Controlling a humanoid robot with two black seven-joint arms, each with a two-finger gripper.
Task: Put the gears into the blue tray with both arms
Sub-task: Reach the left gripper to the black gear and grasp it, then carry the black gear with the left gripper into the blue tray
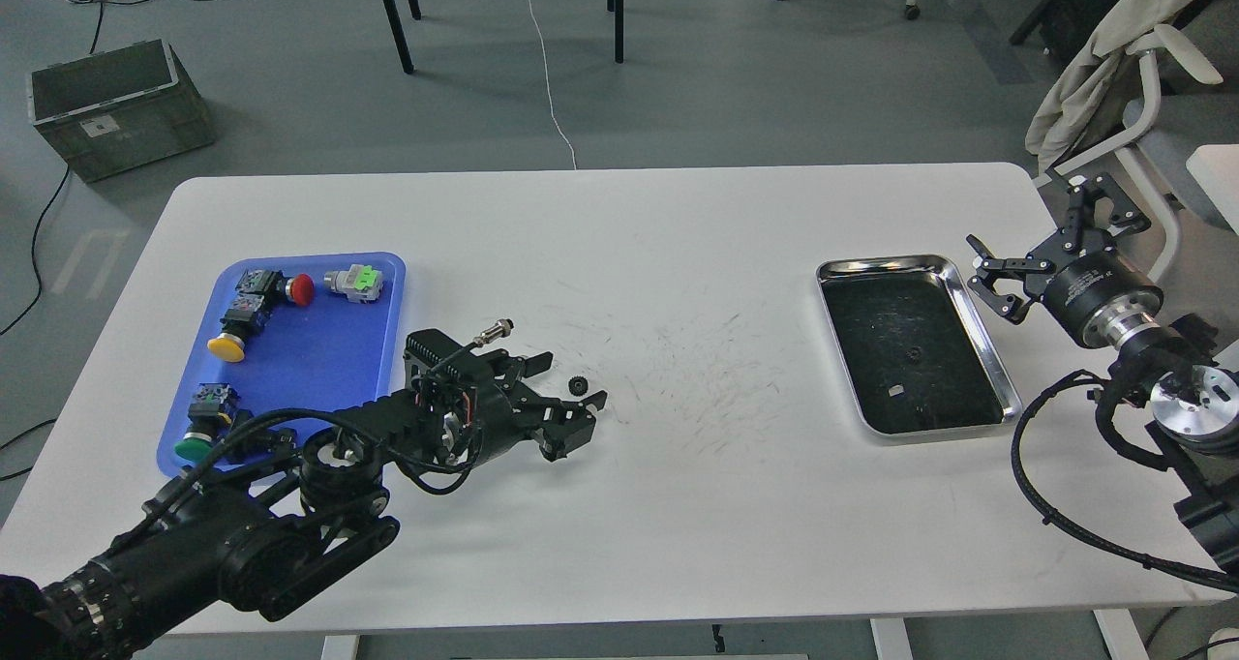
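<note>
One small black gear (578,385) lies on the white table near its middle. My left gripper (579,380) is low over the table and open, with one finger on each side of that gear. Whether the fingers touch it I cannot tell. A second gear (914,353) shows faintly on the dark bottom of the steel tray (988,343) at the right. The blue tray (310,355) sits at the left, behind my left arm. My right gripper (1034,242) hangs open and empty just past the steel tray's right rim.
The blue tray holds several push-button switches: red (299,289), yellow (226,347), green (193,443) and a grey-green one (354,281). A chair with draped cloth (1113,60) stands past the table's right edge. A grey crate (116,108) sits on the floor at the far left.
</note>
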